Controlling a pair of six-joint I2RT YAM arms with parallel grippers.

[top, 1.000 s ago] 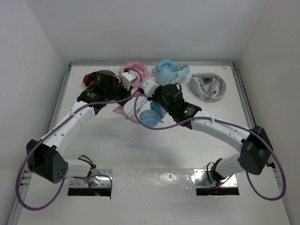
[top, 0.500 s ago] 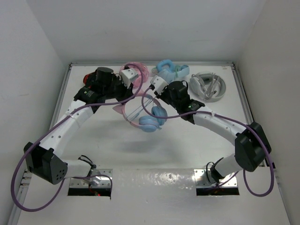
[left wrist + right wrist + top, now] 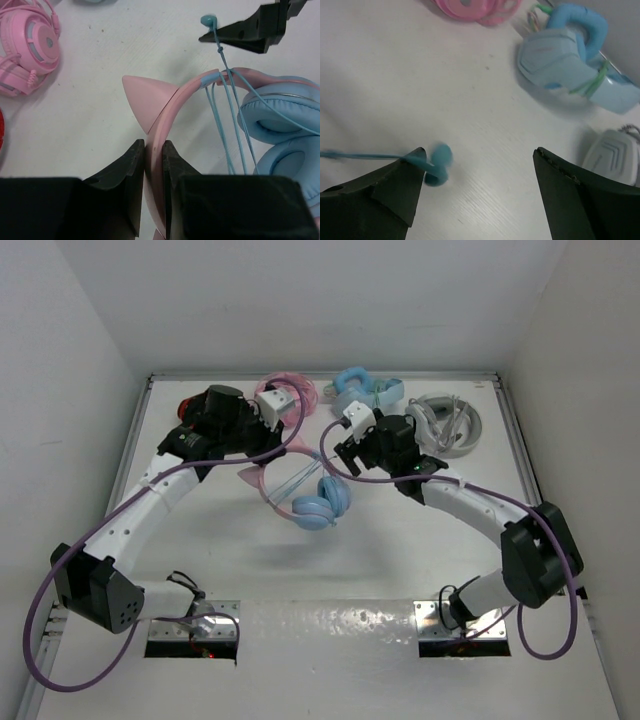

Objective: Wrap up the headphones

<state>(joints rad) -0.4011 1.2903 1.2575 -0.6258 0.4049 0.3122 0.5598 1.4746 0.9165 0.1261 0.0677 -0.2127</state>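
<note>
- White table (image 3: 330,570) is carrying both arms at its near edge; the arms are reaching inward toward the middle.
- Light blue ear cups (image 3: 322,504) of the headphones (image 3: 300,495) are hanging side by side above the middle of the table, between the two grippers.
- Pink headband (image 3: 172,97) is arching from the cups toward the left arm, one cat ear (image 3: 145,95) pointing sideways.
- Left gripper (image 3: 154,165) is clamping the headband edge-on, both black fingers (image 3: 131,180) pressing on the pink band.
- Thin light blue cable (image 3: 223,115) is running in several strands over the headband beside the cups; its plug (image 3: 207,20) is sitting at the tip of one finger of the right gripper (image 3: 479,152).
- Right gripper is standing with its jaws wide apart, gripping nothing; the cable is lying against its one finger (image 3: 395,185) only, the plug blurred in the right wrist view.
- Along the far edge, well apart from the task pair, are resting: a red and black item (image 3: 190,406); an all-pink pair (image 3: 292,392); an all-light-blue pair (image 3: 570,55); a grey pair (image 3: 445,424).
</note>
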